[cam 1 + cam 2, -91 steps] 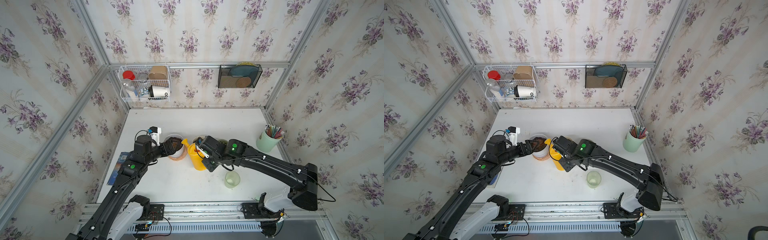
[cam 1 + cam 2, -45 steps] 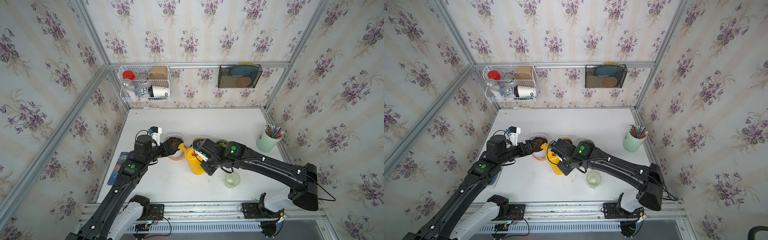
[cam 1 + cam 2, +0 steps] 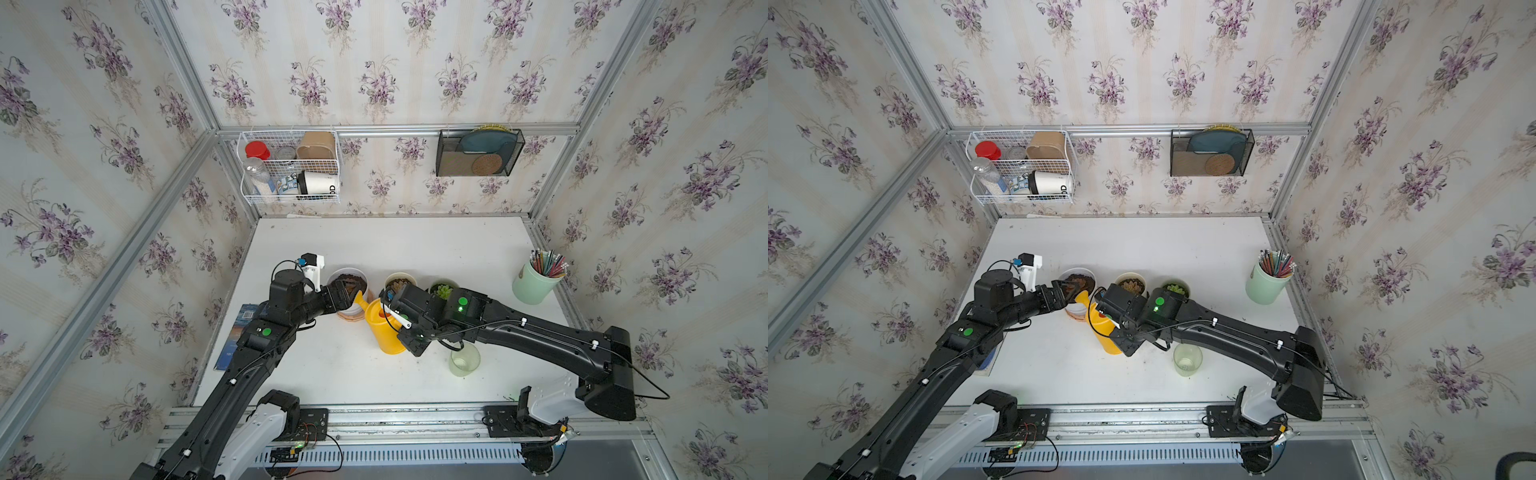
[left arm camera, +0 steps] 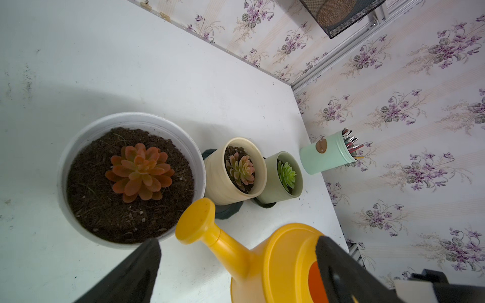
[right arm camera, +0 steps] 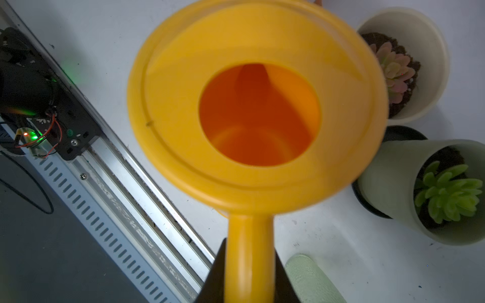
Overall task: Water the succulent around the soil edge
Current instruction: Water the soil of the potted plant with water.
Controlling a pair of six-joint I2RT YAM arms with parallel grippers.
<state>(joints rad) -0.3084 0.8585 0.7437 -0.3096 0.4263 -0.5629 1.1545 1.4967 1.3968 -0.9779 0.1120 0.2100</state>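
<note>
An orange succulent (image 4: pixel 140 171) grows in dark soil in a wide white pot (image 4: pixel 131 116) (image 3: pixel 361 276). My right gripper (image 5: pixel 249 262) (image 3: pixel 409 336) is shut on the handle of a yellow watering can (image 5: pixel 257 115) (image 3: pixel 382 328). The can stands nearly upright. Its spout head (image 4: pixel 195 221) is just outside the white pot's rim, on the side toward the cream pot. My left gripper (image 4: pixel 237 242) (image 3: pixel 347 293) hovers open above that rim and the spout, holding nothing.
A cream pot (image 4: pixel 236 170) with a pink succulent and a green pot (image 4: pixel 284 174) with a green succulent stand in a row right of the white pot. A translucent green cup (image 3: pixel 464 359) sits under my right arm. A mint pencil holder (image 3: pixel 536 280) is at the right edge and a blue book (image 3: pixel 239 328) at the left.
The watering can has shifted a little toward the table's front and left, and its spout has moved the same way along the white pot's rim. The left arm has not moved.
</note>
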